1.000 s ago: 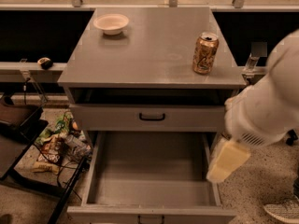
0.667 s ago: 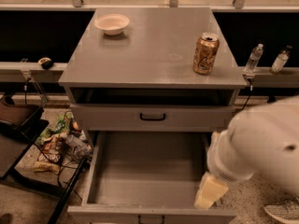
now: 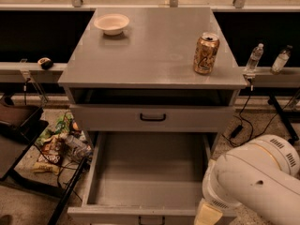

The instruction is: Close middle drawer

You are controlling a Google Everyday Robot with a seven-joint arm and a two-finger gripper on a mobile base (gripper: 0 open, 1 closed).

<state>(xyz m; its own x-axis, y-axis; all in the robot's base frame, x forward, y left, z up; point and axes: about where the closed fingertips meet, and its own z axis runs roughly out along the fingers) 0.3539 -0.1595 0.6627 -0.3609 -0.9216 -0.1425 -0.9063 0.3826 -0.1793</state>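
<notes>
The middle drawer (image 3: 150, 172) is pulled fully out, with its grey box bare and its front along the lower edge of my view. My gripper (image 3: 207, 213) hangs at the right end of that front, just beside the drawer's front right corner. I cannot tell from here whether it is spread or closed up.

The main risk I see is pushing from where I am. A shove at the drawer's right end, well off from its small black handle (image 3: 151, 219), would likely twist the box on its runners and jam it partway in. I would move toward the middle of the front first.

The second risk is height. If I press above the drawer's front edge, I could slide over it into the box. I could then be pinched as the front comes in under the upper drawer (image 3: 192, 118).

My bulky arm (image 3: 258, 182) crowds the drawer's right side and hides part of that corner, so I may misjudge contact there.

A hard slam is the last risk. The gold drink can (image 3: 206, 53) stands on the cabinet top above the drawer's right rear, and a jolt could topple it. The bowl (image 3: 111, 23), above the left rear, looks steadier.
</notes>
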